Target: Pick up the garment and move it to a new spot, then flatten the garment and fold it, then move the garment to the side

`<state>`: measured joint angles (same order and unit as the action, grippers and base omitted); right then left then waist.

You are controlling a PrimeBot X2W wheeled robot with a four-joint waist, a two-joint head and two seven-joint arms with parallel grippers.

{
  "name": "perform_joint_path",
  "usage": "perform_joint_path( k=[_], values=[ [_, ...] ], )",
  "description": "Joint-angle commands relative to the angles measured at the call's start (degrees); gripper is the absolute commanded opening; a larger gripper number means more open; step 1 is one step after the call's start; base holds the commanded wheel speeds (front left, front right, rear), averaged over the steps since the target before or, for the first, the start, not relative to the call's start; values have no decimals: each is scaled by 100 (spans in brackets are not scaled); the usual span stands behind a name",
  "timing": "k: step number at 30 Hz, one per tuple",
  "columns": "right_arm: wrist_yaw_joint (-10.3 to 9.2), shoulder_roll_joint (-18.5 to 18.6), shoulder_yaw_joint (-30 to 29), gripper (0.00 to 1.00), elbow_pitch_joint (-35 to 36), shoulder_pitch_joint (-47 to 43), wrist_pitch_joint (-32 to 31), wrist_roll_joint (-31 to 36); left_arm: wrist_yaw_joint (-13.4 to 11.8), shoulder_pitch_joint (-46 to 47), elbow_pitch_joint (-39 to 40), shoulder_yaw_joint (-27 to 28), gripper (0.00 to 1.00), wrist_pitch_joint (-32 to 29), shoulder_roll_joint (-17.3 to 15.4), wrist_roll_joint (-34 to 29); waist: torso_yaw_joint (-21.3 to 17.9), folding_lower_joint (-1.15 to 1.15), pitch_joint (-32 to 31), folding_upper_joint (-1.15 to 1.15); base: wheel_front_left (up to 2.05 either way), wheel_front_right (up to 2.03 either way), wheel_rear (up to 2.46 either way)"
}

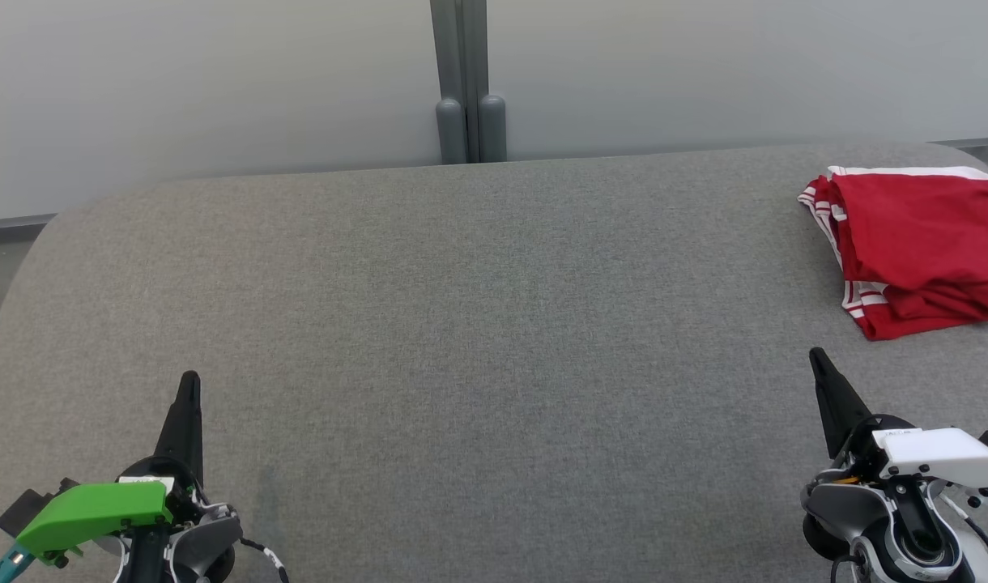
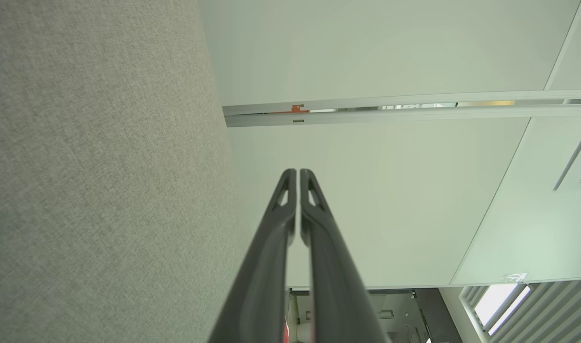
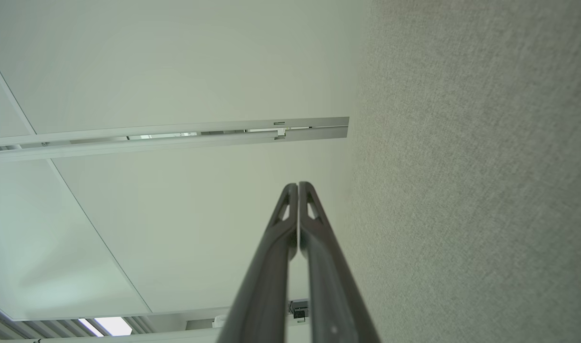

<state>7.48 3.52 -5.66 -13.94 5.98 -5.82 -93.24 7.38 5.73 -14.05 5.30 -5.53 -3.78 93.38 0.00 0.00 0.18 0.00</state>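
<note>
A red garment [image 1: 915,247] with white stripes lies folded in a neat stack at the far right of the grey fabric table [image 1: 478,324]. My right gripper [image 1: 818,356] sits low at the right, below the garment and apart from it, its fingers shut with nothing held. At the lower left is my left gripper [image 1: 190,380], far from the garment and also shut on nothing. In the left wrist view the left gripper [image 2: 297,172] has its tips pressed together beside the grey cloth. The right wrist view gives the same for the right gripper [image 3: 297,185].
A pale wall runs behind the table, with a grey post [image 1: 466,81] at its middle. The table's back edge curves down at the far left corner [image 1: 48,227]. The garment reaches the right edge of the head view.
</note>
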Motion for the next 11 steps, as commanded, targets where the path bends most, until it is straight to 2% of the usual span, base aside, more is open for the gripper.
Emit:
perform_joint_path(
  k=[1,11],
  values=[
    [2,-2,-15,0,-12,38,-21,22,31,90,-4,21,0,-27,6,2,0,0,0,0,0,0,0],
    [2,-9,-26,0,-12,39,-26,33,31,91,-3,36,0,-27,12,-12,0,0,0,0,0,0,0]
  ],
)
